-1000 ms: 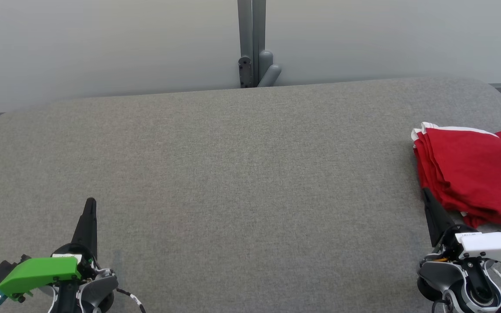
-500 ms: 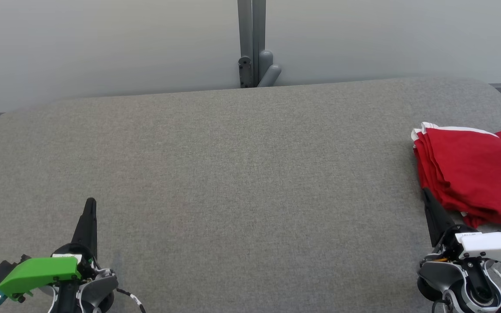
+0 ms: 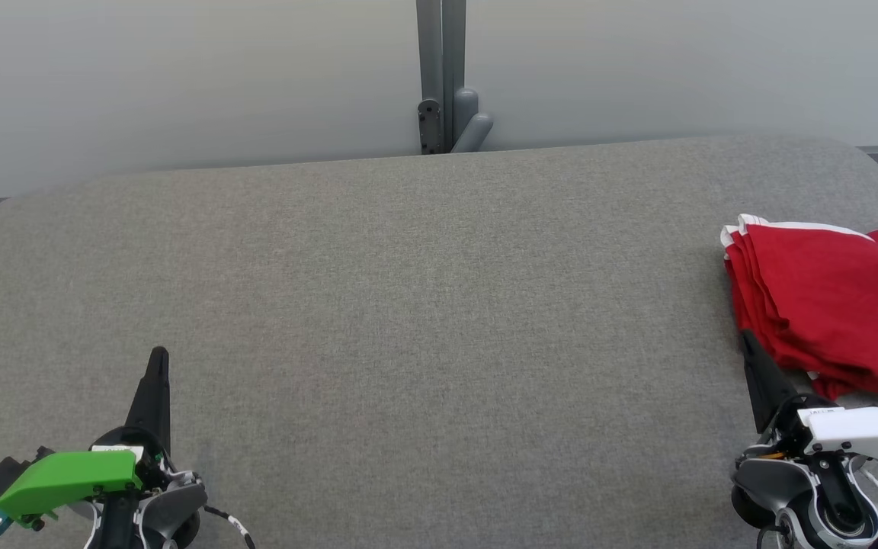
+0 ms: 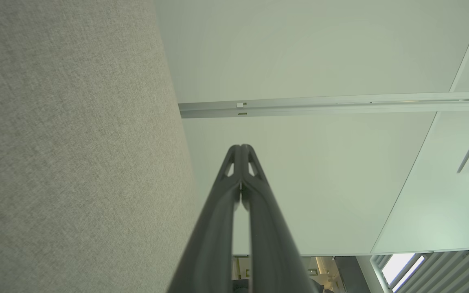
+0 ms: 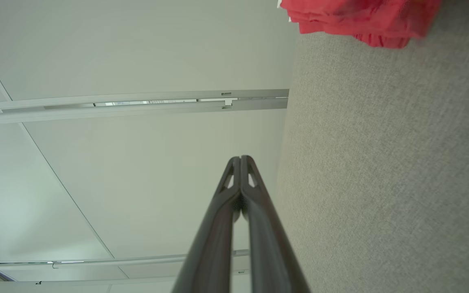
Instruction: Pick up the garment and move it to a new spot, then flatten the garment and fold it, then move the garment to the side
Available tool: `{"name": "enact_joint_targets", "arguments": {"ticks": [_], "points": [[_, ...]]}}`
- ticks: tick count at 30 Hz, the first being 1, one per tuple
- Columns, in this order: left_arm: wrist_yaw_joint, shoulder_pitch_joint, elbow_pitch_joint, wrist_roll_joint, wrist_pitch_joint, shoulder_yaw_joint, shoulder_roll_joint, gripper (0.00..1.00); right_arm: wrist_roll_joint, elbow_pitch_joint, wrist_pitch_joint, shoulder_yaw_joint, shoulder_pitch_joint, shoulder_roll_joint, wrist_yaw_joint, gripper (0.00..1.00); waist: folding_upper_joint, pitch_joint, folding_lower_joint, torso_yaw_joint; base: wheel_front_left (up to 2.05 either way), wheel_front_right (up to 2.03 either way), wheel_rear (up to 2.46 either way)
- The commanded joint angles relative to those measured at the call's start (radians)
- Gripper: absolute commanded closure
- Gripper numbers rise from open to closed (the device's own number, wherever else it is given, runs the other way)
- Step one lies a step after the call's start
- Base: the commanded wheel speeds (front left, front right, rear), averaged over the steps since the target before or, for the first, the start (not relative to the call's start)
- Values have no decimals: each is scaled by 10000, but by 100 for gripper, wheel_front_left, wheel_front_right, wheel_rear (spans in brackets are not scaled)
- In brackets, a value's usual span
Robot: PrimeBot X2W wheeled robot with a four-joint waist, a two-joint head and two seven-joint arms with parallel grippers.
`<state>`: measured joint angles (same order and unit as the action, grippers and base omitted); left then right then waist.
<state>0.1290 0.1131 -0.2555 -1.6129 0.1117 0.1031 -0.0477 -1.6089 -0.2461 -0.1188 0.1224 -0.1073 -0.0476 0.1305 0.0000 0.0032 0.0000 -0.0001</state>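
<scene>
At the table's right edge: we see the garment [image 3: 828, 305], red with white trim, lying in stacked layers on the grey table [image 3: 408, 305], part of it running past the head view's right border.
Left gripper [image 3: 158, 357]: we read its jaws as pressed together and holding nothing, low at the near left, well apart from the garment.
Right gripper [image 3: 745, 337]: its jaws are likewise closed and empty. Its tip sits just beside the garment's near left corner, and we cannot tell whether it touches.
Handling: we judge the cloth light, soft and limp. It will sag when lifted and the layers may slide apart.
Where to hold: we would pinch through all layers at the near left corner, or take two corners, one per arm.
Risk: a grip on the top layer alone would peel it off.
</scene>
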Motion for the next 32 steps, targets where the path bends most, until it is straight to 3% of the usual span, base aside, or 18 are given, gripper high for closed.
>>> {"name": "enact_joint_targets", "arguments": {"ticks": [1,32], "points": [[39,95,45,-10,-9,50,-48,100,-56,-10,-31,26,-59,-49,4,100,0,0,0,0,0,0,0],[39,95,46,-10,-10,50,-48,100,-57,-9,-31,27,-59,-50,4,100,0,0,0,0,0,0,0]]}}
